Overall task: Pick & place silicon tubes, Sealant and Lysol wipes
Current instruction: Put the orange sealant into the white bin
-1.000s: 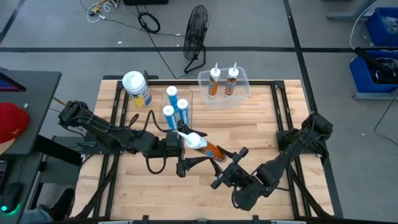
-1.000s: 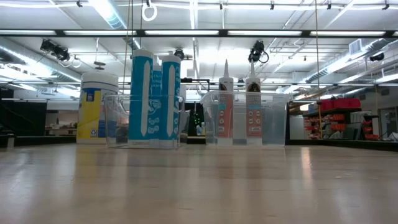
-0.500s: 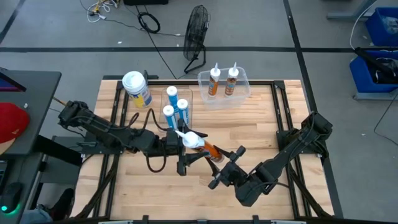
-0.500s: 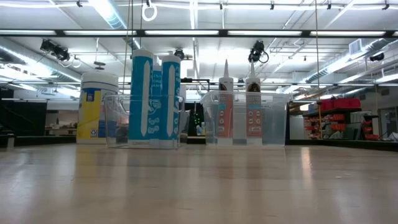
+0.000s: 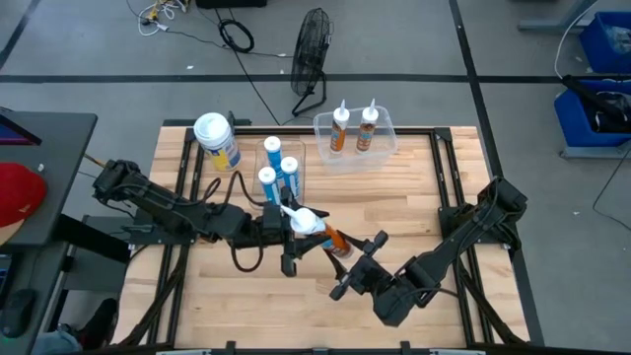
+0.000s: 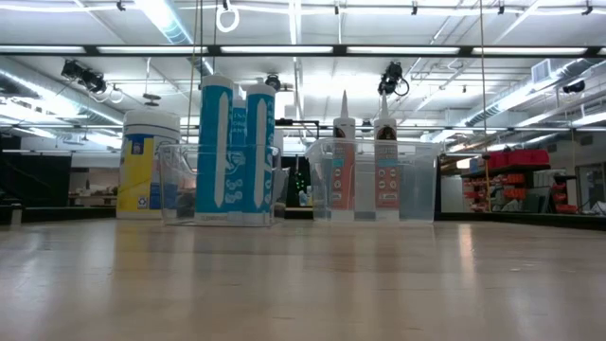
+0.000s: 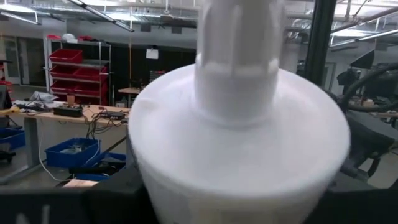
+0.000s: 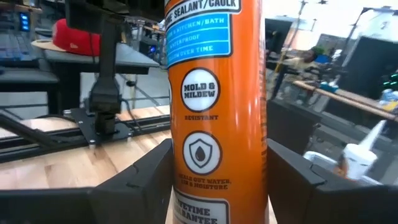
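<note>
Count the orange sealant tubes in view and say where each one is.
3. Two orange sealant tubes stand upright in the clear bin at the table's far edge. The third tube is held mid-table between the left gripper and right gripper.

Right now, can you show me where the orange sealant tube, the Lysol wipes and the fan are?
orange sealant tube (image 8: 216,112): right wrist view, middle of its label.
Lysol wipes (image 5: 212,128): high view, on the white lid.
fan (image 5: 314,37): high view, middle of the round black grille.
</note>
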